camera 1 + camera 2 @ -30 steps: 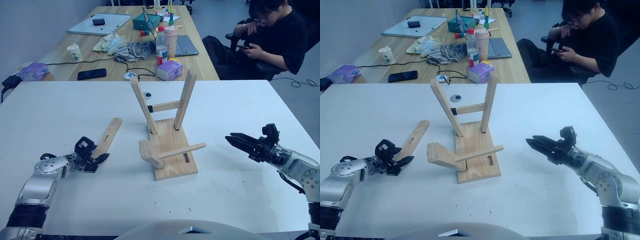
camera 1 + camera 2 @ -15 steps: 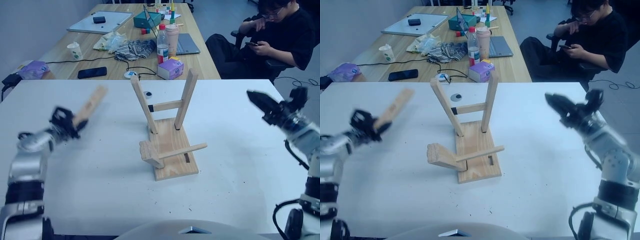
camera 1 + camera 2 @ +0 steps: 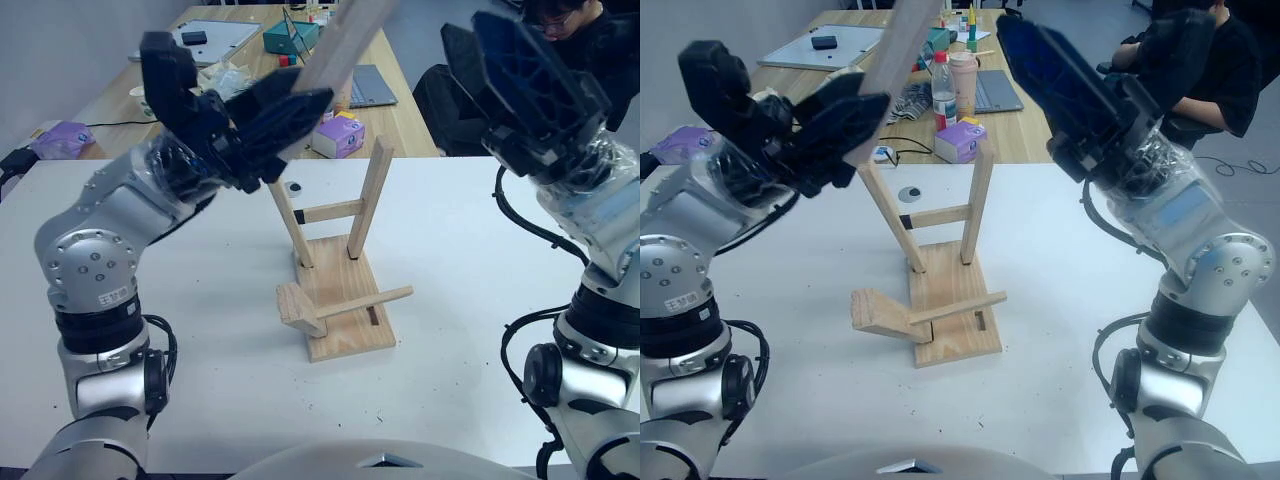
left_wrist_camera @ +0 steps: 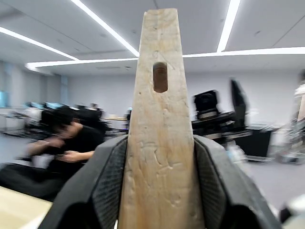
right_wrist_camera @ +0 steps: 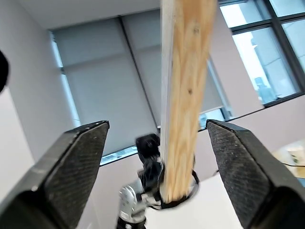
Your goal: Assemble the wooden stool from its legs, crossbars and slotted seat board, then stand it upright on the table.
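The slotted seat board (image 3: 347, 338) lies flat on the white table (image 3: 480, 340). Two legs (image 3: 370, 200) stand up from it, joined by a crossbar (image 3: 330, 212). A third leg (image 3: 300, 308) also stands up from the board, its crossbar (image 3: 368, 299) sticking out above the board. My left gripper (image 3: 250, 112) is raised high over the table's left half and is shut on a loose wooden leg (image 3: 345, 45), which points up and away. The leg's slot (image 4: 160, 77) faces the left wrist view. My right gripper (image 3: 485, 55) is raised at the right, open, with the loose leg (image 5: 183, 105) seen farther off between its fingers.
Behind the white table stands a wooden table (image 3: 400, 130) with a bottle (image 3: 943, 85), a purple box (image 3: 338, 140), a laptop (image 3: 370, 90), a phone and cloths. A person sits at the far right behind it.
The left arm picked the loose leg up off the table and swung it high, close to the head camera. The right arm also rose from table height, its fingers staying open.
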